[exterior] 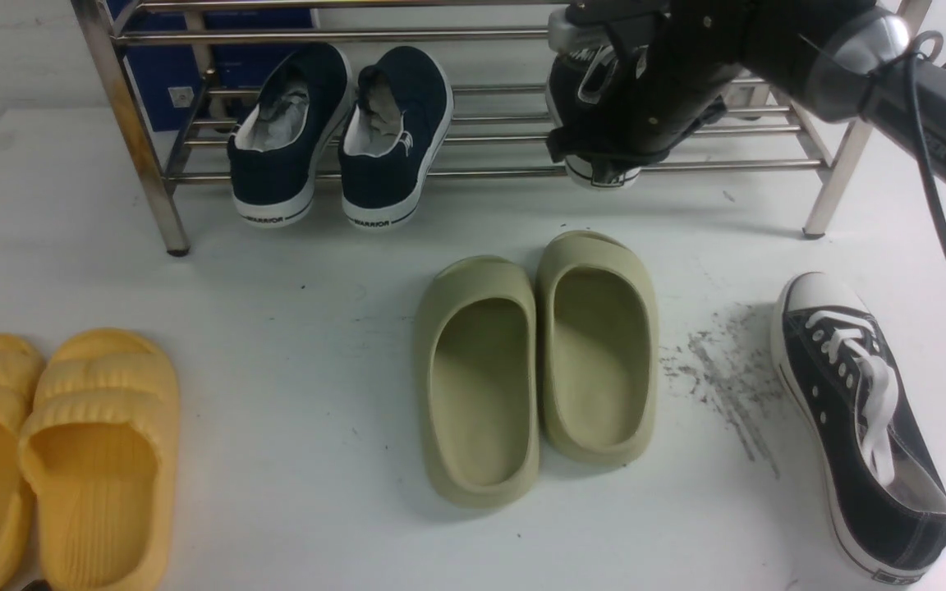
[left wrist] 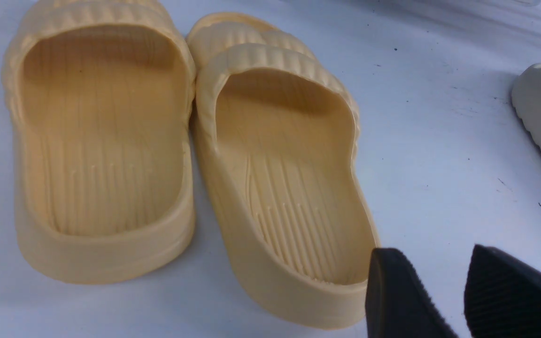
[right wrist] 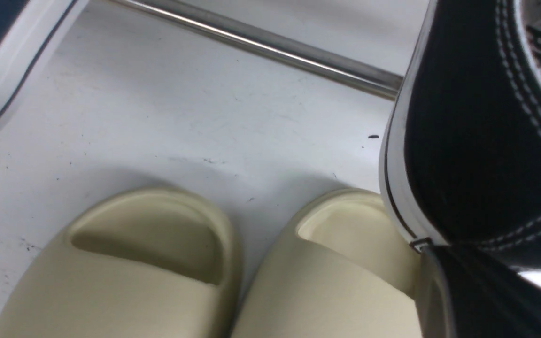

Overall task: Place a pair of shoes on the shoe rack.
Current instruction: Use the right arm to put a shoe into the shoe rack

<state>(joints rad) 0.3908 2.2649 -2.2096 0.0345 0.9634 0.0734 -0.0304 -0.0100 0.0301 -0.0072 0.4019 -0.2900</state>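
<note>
Black sneaker point(exterior: 600, 174) sits at the right part of the shoe rack's point(exterior: 489, 172) lower shelf, heel jutting over the front bar, with the right tool point(exterior: 621, 107) clamped on its heel end. Its mate point(exterior: 859, 427) lies on the table point(exterior: 317, 328) at the front right, well apart from both tools. Left tool point(left wrist: 439, 272) hangs beside yellow slides point(left wrist: 280, 188), fingers slightly parted, gripping nothing.

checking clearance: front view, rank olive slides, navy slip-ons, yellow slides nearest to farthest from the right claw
1. olive slides, just below and in front of the right claw
2. navy slip-ons, on the shoe rack, to its left
3. yellow slides, far left
</note>
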